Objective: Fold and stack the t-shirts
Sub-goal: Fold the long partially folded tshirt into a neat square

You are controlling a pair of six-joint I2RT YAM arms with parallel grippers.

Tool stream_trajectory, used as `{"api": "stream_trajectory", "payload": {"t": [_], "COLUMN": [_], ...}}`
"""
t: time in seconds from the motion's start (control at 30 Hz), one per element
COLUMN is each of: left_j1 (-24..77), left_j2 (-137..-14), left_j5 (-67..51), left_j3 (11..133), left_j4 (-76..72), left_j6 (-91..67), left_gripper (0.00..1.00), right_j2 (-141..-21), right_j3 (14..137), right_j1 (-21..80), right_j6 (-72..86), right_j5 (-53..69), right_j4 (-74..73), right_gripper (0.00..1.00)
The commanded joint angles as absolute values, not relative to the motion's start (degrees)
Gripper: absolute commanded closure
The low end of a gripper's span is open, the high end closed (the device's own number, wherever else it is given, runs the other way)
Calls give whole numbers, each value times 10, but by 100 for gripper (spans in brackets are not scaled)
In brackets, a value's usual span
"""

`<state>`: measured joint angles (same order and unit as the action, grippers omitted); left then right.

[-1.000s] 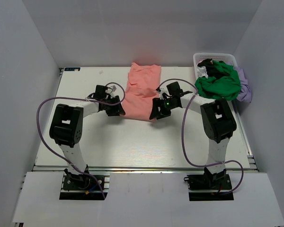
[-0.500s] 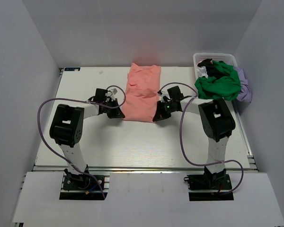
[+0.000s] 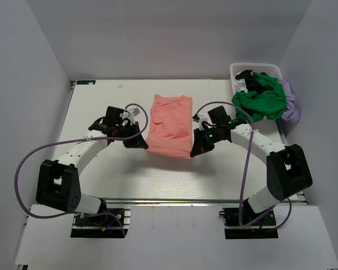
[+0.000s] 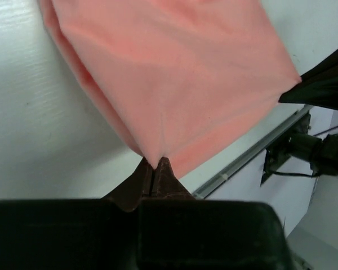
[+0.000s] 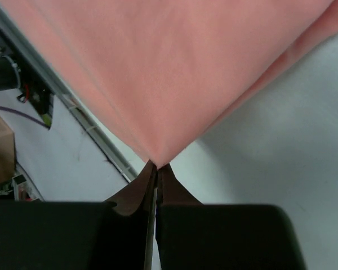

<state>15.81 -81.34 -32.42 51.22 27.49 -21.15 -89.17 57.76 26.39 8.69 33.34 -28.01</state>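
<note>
Left end effector [image 4: 156, 164] is clamped shut on the near left corner of the salmon-pink t-shirt [image 3: 170, 124]. Right end effector [image 5: 156, 166] pinches the near right corner. Shirt sits mid-desk [image 3: 158, 177]. Green t-shirt [image 3: 260, 99] overhangs the white basket [image 3: 237, 69], far right.

The salmon-pink t-shirt [image 3: 170, 125], folded lengthwise, stretched between the left gripper [image 3: 144, 145] and right gripper [image 3: 194, 152], which each pinched a near corner. The green t-shirt [image 3: 260, 100] lay crumpled well right of the right gripper.
</note>
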Motion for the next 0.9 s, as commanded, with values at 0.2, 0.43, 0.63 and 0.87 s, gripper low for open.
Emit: {"api": "stream_trajectory", "payload": {"t": [0.2,0.43,0.63,0.87], "left_j1": [156,144,144,144], "left_j2": [-784,-810,-859,-906], "left_j5": [-306,-263,-243,-214], "left_j3": [692,716,727,763], "left_j4": [439,380,267,206], "left_j6": [-144,-182,-227,-245], "left_gripper": [100,100,100,100], "right_j2": [-860,-904,-934,-965], "right_j3": [739,804,851,860], "right_j1": [258,240,209,173], "right_j6": [33,73,97,122], "right_j5": [330,330,309,309], "right_j4": [-474,-436,-391,-298], "right_gripper": [100,100,100,100]}}
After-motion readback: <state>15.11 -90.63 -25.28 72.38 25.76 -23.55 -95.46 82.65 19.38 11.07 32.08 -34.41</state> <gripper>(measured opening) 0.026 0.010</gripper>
